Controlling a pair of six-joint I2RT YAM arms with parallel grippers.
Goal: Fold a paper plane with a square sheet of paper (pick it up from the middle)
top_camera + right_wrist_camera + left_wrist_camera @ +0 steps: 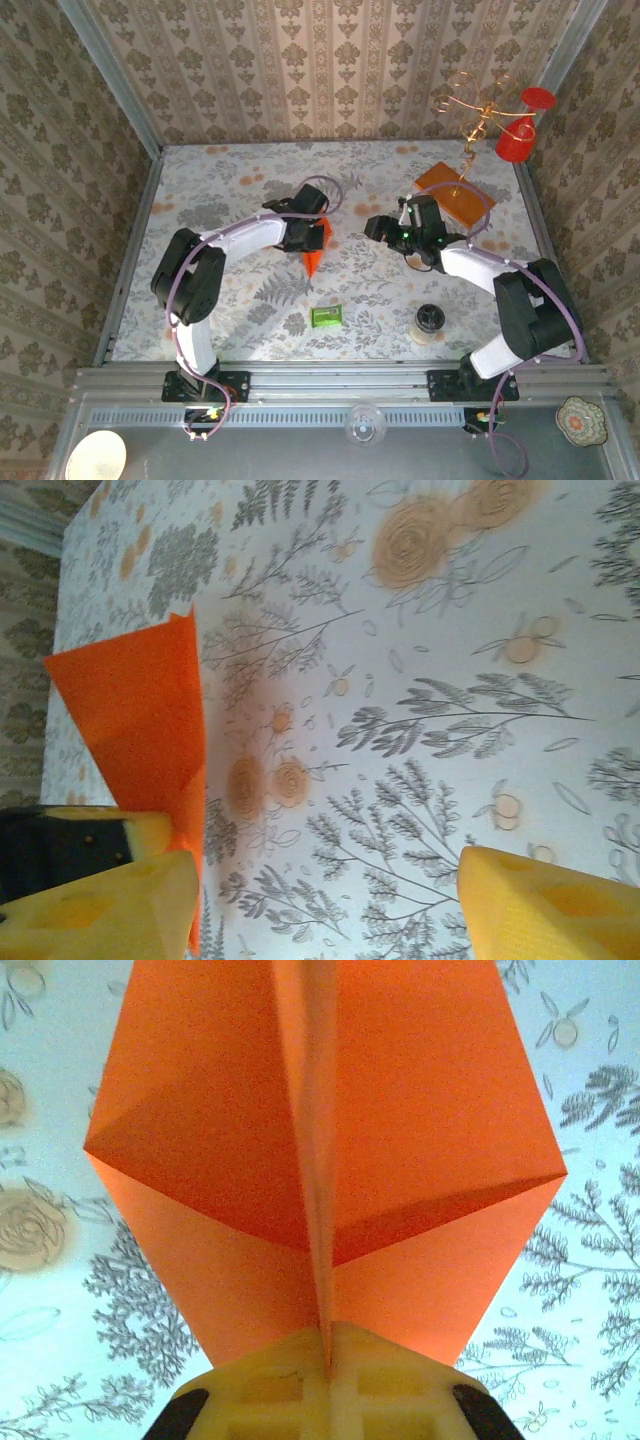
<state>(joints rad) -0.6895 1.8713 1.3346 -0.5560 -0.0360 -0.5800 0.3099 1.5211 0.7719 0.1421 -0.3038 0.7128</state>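
Observation:
The orange sheet of paper (312,260) hangs over the middle of the table, folded along a centre crease with two corner flaps, its point toward the table. My left gripper (318,236) is shut on it. In the left wrist view the yellow fingertips (270,1380) pinch the crease of the paper (200,1140), whose wings spread to both sides. My right gripper (378,228) stands open just right of the paper, apart from it. In the right wrist view its yellow fingers (545,905) are wide apart with bare tablecloth between them, and the paper (135,720) is at the left.
A small green packet (326,316) and a small round jar (429,322) lie on the near part of the floral tablecloth (220,190). At the back right stand a brownish-orange board (445,185), a gold wire stand (478,108) and a red cup (515,142). Papered walls enclose the table.

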